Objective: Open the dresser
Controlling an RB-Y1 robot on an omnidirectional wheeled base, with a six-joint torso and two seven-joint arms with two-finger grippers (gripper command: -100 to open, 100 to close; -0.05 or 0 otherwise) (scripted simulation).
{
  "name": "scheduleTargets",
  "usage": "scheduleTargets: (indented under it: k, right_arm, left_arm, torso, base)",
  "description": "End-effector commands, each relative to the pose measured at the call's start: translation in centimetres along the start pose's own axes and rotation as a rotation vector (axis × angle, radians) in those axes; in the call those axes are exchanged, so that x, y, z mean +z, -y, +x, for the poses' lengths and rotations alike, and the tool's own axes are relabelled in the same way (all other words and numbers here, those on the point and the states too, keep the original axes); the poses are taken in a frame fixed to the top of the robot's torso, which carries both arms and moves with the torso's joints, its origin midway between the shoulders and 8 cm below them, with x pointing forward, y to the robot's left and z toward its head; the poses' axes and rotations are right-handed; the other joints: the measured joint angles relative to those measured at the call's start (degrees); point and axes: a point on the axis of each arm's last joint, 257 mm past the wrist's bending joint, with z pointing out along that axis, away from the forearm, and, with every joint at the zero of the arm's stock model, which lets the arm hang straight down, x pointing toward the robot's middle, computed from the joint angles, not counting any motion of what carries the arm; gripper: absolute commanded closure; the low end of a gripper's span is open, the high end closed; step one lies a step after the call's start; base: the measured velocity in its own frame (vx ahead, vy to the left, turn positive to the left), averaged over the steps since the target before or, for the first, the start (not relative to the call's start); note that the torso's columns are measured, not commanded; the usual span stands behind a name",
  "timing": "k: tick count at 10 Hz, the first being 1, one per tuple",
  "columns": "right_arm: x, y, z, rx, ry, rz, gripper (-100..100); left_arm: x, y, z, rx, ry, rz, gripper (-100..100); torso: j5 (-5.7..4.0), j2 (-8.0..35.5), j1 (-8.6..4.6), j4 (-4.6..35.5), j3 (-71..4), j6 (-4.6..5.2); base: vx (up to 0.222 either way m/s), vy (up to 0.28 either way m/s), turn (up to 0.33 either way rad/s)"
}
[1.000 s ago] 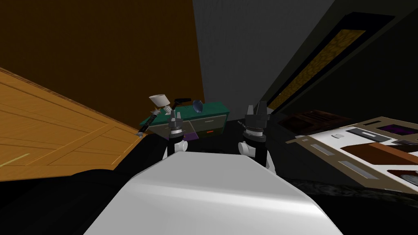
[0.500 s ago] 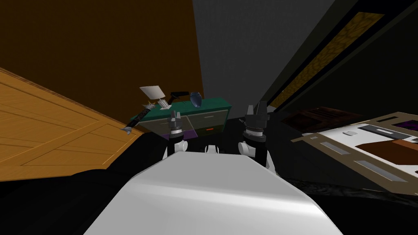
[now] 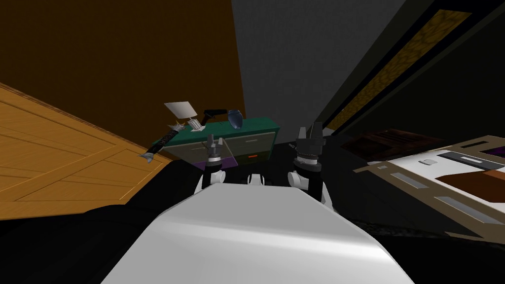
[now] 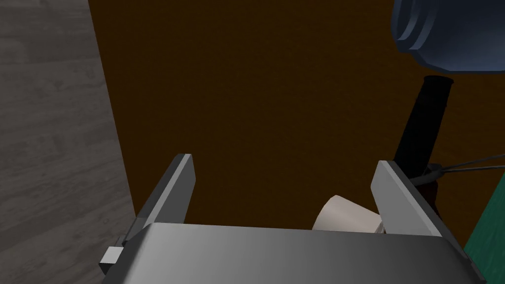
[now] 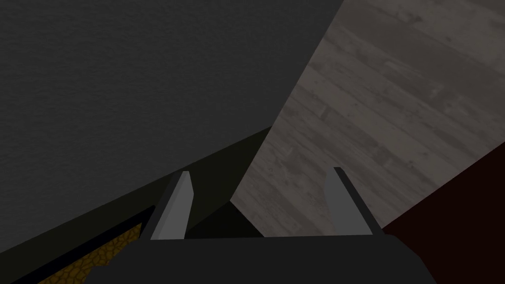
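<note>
The dresser [image 3: 254, 141] stands ahead, its length running left to right, nearer the left gripper [image 3: 213, 143]. That and the right gripper [image 3: 309, 132] have fingers spread.

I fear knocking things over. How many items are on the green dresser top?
4 on the dresser: white-shaded lamp at its left end, black bent arm beside it, blue vase mid-top, dark spiked rod overhanging the left edge. Others may be hidden.

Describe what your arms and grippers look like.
The left forearm and right forearm are white with dark joints. The left gripper and right gripper are each a dark box carrying two thin, light grey, blade-like fingers with slanted tips. A pale ribbed ring circles each wrist.
</note>
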Motion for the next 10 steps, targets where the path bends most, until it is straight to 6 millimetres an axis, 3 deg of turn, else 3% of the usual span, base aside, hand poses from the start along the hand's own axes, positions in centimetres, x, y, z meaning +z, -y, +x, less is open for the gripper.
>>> scheduleTargets:
  k: [1,10]
  right_arm:
    - [0.0,0.0,0.0,0.0,0.0,0.0,0]
    - [0.0,0.0,0.0,0.0,0.0,0.0,0]
  left_arm:
    - [-0.6,-2.3,0.1,0.02,-0.026,-0.041,-100]
    - [-3.4,-11.0,-0.9,0.061,-0.042,-0.201,-100]
  torso:
    - [0.01,0.02,0.04,0.01,0.01,0.0]
    - [0.02,0.02,0.08,0.01,0.01,0.0]
  base:
    - [0.047,-0.046,0.01]
    - [0.065,-0.058,0.012]
